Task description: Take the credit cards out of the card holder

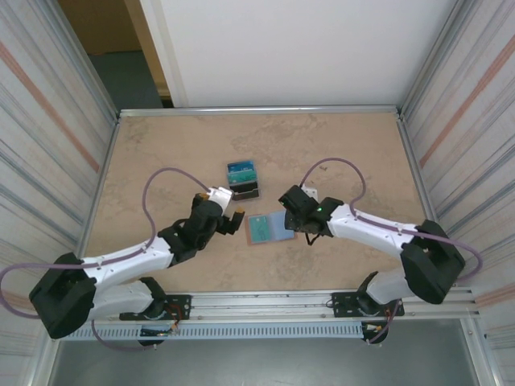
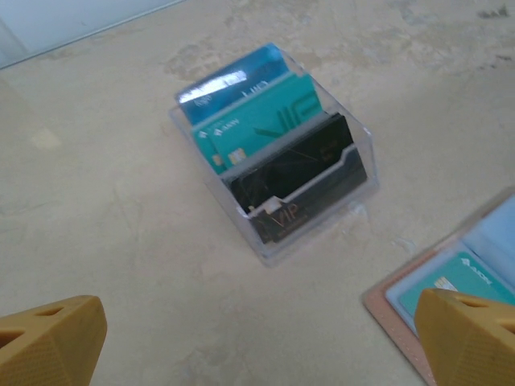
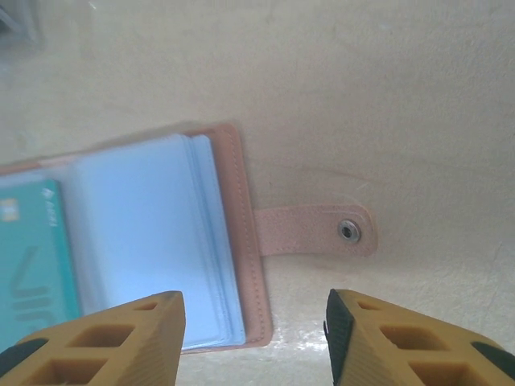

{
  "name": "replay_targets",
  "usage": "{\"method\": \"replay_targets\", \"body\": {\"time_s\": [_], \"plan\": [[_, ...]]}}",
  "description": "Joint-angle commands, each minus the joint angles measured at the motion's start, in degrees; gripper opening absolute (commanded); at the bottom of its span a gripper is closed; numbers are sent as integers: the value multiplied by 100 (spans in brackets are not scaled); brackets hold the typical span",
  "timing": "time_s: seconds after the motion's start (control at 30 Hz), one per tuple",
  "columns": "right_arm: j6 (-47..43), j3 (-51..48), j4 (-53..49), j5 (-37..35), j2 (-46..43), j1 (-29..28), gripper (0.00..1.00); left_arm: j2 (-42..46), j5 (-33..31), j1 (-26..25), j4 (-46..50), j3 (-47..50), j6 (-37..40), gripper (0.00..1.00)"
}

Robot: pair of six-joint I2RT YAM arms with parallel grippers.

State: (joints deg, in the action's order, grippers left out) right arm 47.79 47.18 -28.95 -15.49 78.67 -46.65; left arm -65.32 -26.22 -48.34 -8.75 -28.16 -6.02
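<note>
1. Salmon-pink card holder [image 1: 268, 227] lies open & flat on the table [image 1: 161, 153], close to the arm bases, betw. the two grippers.
2. Looks: leather-like pink cover, pale blue see-thru sleeves inside, stacked like pages. A pink snap tab [image 3: 314, 231] sticks out from one long edge, flat on the table, w/ a small metal snap [image 3: 348, 231] near its rounded end.
3. Teal credit card [image 3: 28, 265] sits in a sleeve on the half away from the tab. Pale lettering on its face, a chip near the top corner. Sleeves on the tab-side half look pale & blank; can't tell if any card is in them.
4. Right gripper [image 3: 253, 346]: jaws apart, nothing betw. them, hovering over the holder's tab-side edge. One finger is over the sleeves, the other over bare table.
5. Left gripper [image 2: 257, 346]: jaws spread wide, empty, over bare table just left of the holder. The holder's corner w/ the teal card shows next to one finger in the left wrist view.
6. Farther out: clear box [image 1: 244, 180], standing apart from the holder. Cards stand in its slots: black cards [image 2: 302, 181] in front (one marked VIP), then two teal cards [image 2: 257, 125], then a blue card [image 2: 233, 80] at the back.
7. Beyond that: beige marbled table up to its far rim.
</note>
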Motion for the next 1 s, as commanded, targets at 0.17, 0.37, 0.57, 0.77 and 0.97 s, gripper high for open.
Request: {"method": "replay_targets", "body": {"time_s": [0.17, 0.37, 0.57, 0.77, 0.97], "plan": [[-65, -702, 1100, 1308, -1163, 512, 53, -144, 103, -97, -228, -38, -675, 99], [-263, -592, 1468, 2321, -972, 667, 45, -82, -14, -106, -50, 39, -994, 99], [-329, -215, 1666, 3024, -36, 666, 46, -129, -125, -106, 213, 16, -1326, 99], [-568, 322, 1364, 3089, 818, 507, 33, -174, -226, -123, 300, 21, -1434, 99], [-700, 756, 1036, 2878, 1478, 332, 33, -176, -304, -132, 396, -1, -1452, 99]]}}
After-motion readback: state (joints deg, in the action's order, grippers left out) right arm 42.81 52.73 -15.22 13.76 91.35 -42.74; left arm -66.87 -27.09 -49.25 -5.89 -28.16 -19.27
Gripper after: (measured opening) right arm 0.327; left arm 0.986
